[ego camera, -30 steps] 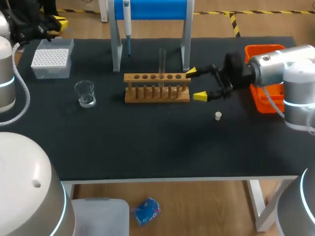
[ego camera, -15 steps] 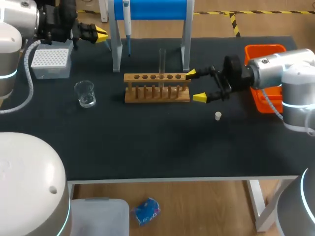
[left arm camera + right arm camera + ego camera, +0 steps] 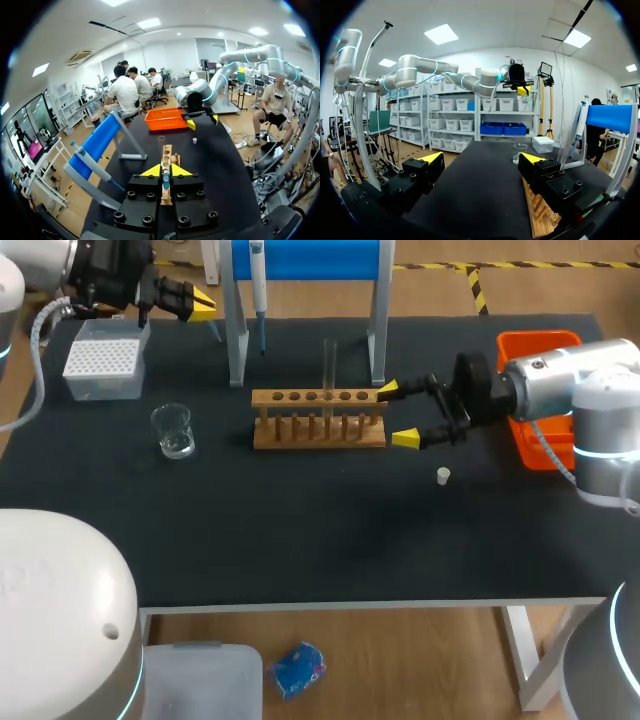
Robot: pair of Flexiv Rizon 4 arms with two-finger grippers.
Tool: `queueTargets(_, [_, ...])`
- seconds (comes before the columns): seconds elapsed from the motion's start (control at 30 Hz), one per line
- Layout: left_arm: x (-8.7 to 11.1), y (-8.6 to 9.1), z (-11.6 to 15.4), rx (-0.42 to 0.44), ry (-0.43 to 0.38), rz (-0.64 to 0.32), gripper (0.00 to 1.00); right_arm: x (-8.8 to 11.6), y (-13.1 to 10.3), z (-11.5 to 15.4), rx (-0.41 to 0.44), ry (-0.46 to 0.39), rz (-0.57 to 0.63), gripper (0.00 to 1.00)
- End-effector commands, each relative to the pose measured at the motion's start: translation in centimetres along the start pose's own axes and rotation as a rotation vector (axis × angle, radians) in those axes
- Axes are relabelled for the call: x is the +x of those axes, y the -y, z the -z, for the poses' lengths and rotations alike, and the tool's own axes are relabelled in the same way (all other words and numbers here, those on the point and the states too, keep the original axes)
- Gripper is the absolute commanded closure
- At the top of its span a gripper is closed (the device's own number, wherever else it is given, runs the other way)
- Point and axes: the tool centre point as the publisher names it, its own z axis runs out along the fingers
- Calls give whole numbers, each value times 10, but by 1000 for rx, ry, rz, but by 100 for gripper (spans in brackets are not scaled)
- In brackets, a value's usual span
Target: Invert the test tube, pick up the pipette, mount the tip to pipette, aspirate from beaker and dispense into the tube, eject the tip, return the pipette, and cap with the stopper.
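A clear test tube (image 3: 329,365) stands upright in the wooden rack (image 3: 318,418) at mid-table. The pipette (image 3: 258,290) hangs on the blue stand (image 3: 305,258) behind the rack. A white stopper (image 3: 443,476) lies on the mat, right of the rack. My left gripper (image 3: 203,302) is shut on a small thin thing at the back left, just left of the stand; in its wrist view the left gripper (image 3: 161,171) points along the rack (image 3: 166,155). My right gripper (image 3: 397,414) is open at the rack's right end, with nothing between its fingers; the right wrist view shows this gripper (image 3: 480,159) beside the rack (image 3: 540,215).
A glass beaker (image 3: 173,430) stands left of the rack, and a clear tip box (image 3: 103,360) sits behind it under my left arm. An orange bin (image 3: 535,400) lies at the right edge behind my right arm.
My left arm has swung in from the left, bringing its shut gripper up beside the blue stand. The right arm and the objects have not moved.
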Motion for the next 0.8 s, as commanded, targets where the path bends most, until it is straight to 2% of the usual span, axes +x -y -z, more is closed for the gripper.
queueTargets(0.03, [1, 4, -4, -23, -41, 1, 100, 0, 0, 0, 0, 1, 1, 0])
queueTargets(0.23, [38, 30, -38, -84, -83, 65, 100, 0, 0, 0, 0, 1, 1, 0])
queueTargets(0.37, [65, 45, -59, -75, -66, 92, 100, 0, 0, 0, 0, 1, 1, 0])
queueTargets(0.47, [81, 49, -71, -80, -61, 108, 100, 0, 0, 0, 0, 1, 1, 0])
queueTargets(0.5, [85, 50, -75, -52, -52, 121, 100, 0, 0, 0, 0, 1, 1, 0])
queueTargets(0.57, [94, 52, -84, -69, -52, 125, 100, 0, 0, 0, 0, 1, 1, 0])
queueTargets(0.73, [107, 56, -98, -52, -29, 147, 100, 0, 0, 0, 0, 1, 1, 0])
queueTargets(0.8, [111, 56, -106, -114, -39, 148, 100, 0, 0, 0, 0, 1, 1, 0])
